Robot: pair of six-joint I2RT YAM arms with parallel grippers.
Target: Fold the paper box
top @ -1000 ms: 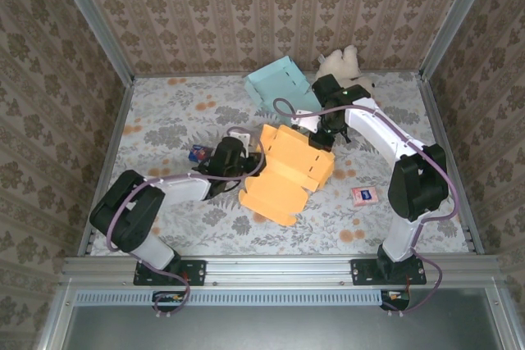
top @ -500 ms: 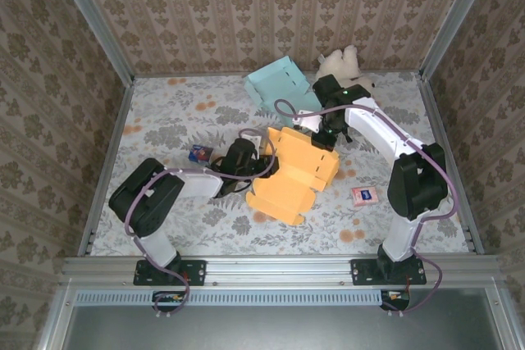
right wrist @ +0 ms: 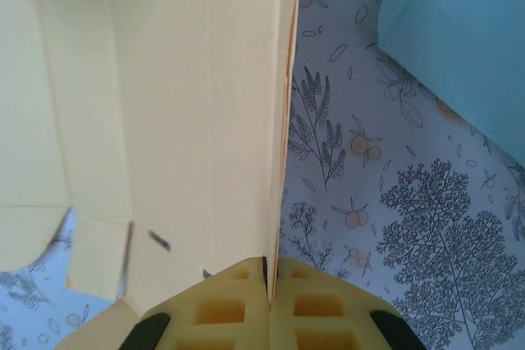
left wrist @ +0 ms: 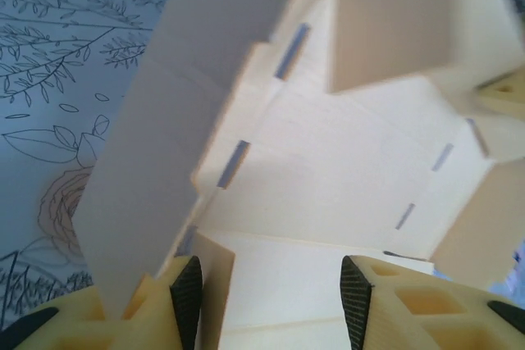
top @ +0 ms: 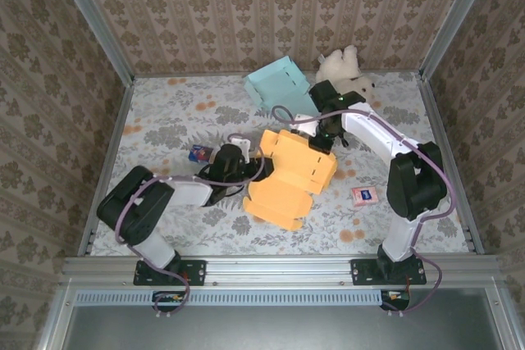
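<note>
Orange card is what matters here: the orange paper box [top: 291, 176] lies half formed at the middle of the desk [top: 164, 120], with a teal box [top: 280, 86] beyond it at 12 o'clock and a plush toy [top: 344, 67] at 1 o'clock.

We see one clear change over the last second. The left jaws, which were nearly closed at the box's 9 o'clock side, have parted. In the left wrist view the two fingers [left wrist: 187, 301] stand apart with the box floor showing between them. The raised side wall [left wrist: 164, 145] passes outside the left-hand finger, not between the two. We read that as a release: nothing is gripped on that side now. From above, the left arm [top: 176, 190] has drawn back a little after pushing in towards the box, and the box has turned slightly on the desk.

The right jaws have not changed. They stay clenched on the edge of a panel at the box's 1 o'clock corner, and in the right wrist view the pads [right wrist: 221, 309] meet on the thin card.

For the task, we judge that the 9 o'clock wall has been pushed up and let go, with the right arm [top: 377, 133] anchoring the box meanwhile. The wall looks upright but unlocked, so it may sag back. Other flaps are not yet tucked, so the fold is only partly done.
</note>
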